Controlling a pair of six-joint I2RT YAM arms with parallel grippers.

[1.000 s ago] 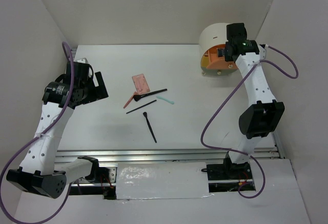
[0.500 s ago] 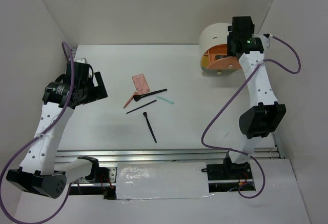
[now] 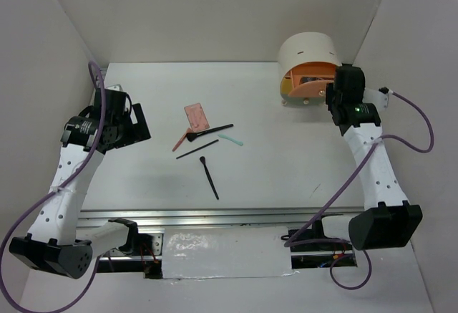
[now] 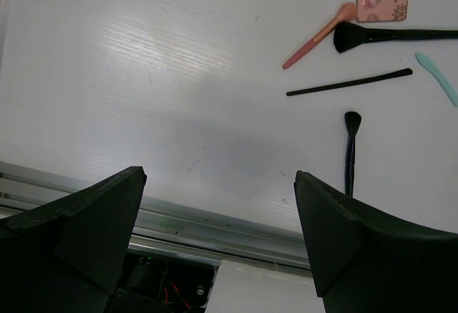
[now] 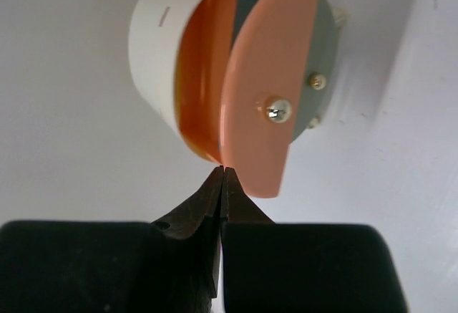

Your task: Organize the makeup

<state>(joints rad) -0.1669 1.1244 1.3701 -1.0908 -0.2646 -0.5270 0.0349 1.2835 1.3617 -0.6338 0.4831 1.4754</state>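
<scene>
The flat pink rectangular palette (image 3: 196, 117), a red-handled brush (image 3: 180, 141), thin black brushes (image 3: 210, 178) and a short mint-green stick (image 3: 230, 140) lie close together mid-frame on the white surface (image 3: 286, 170). At centre left, the left arm's jaws stand spread wide, holding nothing. At upper right, the right arm's jaws are pressed together at the lower edge of the swung-out peach front (image 5: 268, 91) of the round cream drawer unit (image 3: 308, 51).

Round cream drawer unit (image 3: 308, 51), peach-fronted
</scene>
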